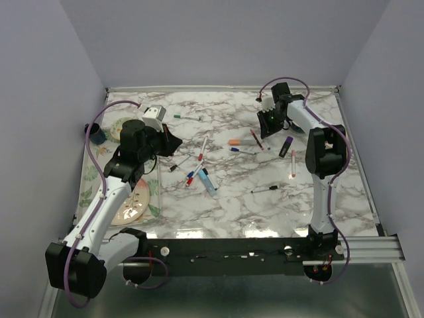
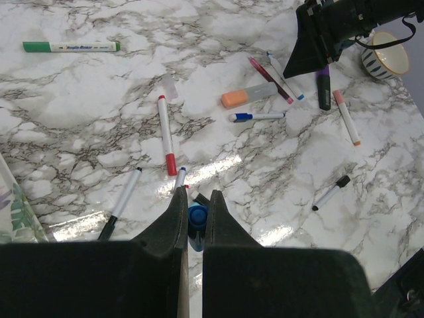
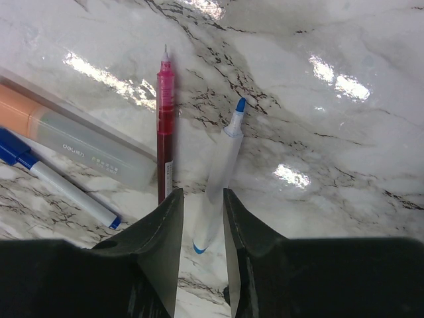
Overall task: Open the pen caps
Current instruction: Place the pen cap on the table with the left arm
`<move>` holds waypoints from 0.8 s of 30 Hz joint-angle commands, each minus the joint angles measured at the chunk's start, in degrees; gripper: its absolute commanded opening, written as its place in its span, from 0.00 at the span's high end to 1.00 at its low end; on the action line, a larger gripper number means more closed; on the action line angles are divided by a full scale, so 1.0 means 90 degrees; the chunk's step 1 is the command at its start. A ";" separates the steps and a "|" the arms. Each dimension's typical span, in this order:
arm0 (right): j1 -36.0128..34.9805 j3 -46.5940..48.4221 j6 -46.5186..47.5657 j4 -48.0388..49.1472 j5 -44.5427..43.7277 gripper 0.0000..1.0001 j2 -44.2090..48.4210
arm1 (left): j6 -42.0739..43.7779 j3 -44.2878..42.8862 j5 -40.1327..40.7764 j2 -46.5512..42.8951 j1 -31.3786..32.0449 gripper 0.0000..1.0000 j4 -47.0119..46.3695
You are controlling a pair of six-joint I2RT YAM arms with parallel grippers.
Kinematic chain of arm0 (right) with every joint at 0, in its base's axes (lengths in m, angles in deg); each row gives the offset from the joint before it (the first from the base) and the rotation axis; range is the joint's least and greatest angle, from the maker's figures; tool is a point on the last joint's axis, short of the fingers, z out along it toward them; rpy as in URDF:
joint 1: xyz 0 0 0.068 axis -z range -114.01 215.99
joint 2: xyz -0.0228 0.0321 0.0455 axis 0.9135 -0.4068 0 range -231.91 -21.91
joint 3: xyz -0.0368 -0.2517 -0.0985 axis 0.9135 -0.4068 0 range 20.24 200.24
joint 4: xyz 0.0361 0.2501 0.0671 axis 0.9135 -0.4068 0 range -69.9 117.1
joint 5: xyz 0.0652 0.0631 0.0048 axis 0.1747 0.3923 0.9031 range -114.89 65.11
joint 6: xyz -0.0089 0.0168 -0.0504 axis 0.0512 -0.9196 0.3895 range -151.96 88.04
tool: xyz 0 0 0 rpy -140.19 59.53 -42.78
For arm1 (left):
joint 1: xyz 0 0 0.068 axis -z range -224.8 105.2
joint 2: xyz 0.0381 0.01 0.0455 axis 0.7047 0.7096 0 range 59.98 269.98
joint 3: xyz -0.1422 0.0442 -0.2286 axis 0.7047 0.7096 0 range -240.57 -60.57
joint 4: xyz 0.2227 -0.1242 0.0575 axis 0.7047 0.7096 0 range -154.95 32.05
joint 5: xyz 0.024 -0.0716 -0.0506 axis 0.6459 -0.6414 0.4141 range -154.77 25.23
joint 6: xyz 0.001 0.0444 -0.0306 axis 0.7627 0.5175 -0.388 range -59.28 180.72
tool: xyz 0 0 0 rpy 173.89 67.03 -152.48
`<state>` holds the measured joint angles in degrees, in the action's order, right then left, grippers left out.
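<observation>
My left gripper (image 2: 197, 193) is shut on a stubby blue pen cap (image 2: 197, 215), lifted near the pens in the middle of the table; in the top view it (image 1: 173, 140) hangs behind and to the left of that cluster. My right gripper (image 3: 202, 192) stands open just over an uncapped white pen with a blue tip (image 3: 222, 159), which lies on the marble with a gap to each finger. A dark red pen (image 3: 164, 126) and an orange highlighter (image 3: 79, 142) lie to its left. From above, the right gripper (image 1: 265, 131) is at the back right.
Scattered pens lie about: a green one (image 2: 71, 46), a red-capped one (image 2: 165, 134), a blue-capped one (image 2: 257, 116), a purple marker (image 2: 323, 86), a pink pen (image 2: 346, 116) and a black-capped pen (image 2: 331, 192). A plate (image 1: 129, 209) and a dark cup (image 1: 97, 134) sit at the left.
</observation>
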<state>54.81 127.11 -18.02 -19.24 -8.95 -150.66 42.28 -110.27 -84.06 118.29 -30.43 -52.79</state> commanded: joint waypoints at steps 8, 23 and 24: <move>0.0021 0.0050 0.0024 -0.0104 0.0103 0.61 0.0281 | 0.0076 0.0082 0.0034 0.0094 -0.0005 1.00 -0.0014; 0.0022 -0.2058 0.0112 0.0657 0.0698 0.61 0.2458 | -0.0177 0.0111 -0.0161 0.0475 -0.0005 1.00 -0.0170; 0.0031 -0.2379 0.0131 0.0677 0.0796 0.61 0.2634 | -0.0226 0.0111 -0.0210 0.0523 -0.0005 1.00 -0.0189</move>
<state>54.81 113.03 -17.91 -15.90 -6.37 -133.94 42.04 -110.24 -84.10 121.48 -30.43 -52.94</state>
